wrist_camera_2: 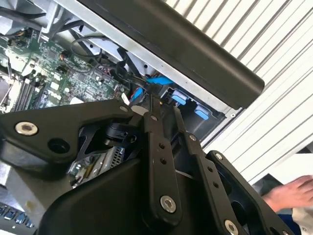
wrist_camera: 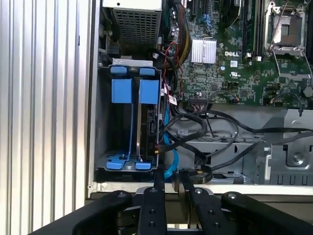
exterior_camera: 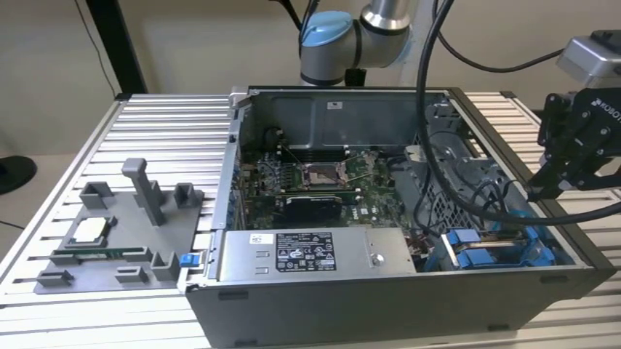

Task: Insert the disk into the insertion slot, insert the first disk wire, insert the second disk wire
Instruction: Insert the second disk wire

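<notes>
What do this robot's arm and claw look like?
The arm is a silver tube with pale blue caps on rounded joints, trailing black cables. The gripper is black: hinged flat bars with silver screws, white lettering on its body, a grey box above.

The arm (exterior_camera: 335,43) stands at the back of the exterior view. Its black tool (exterior_camera: 539,190) hangs at that view's right, tilted and pointing down. In both wrist views its fingers (wrist_camera: 159,178) lie close together, a narrow gap between them, gripping nothing.
</notes>
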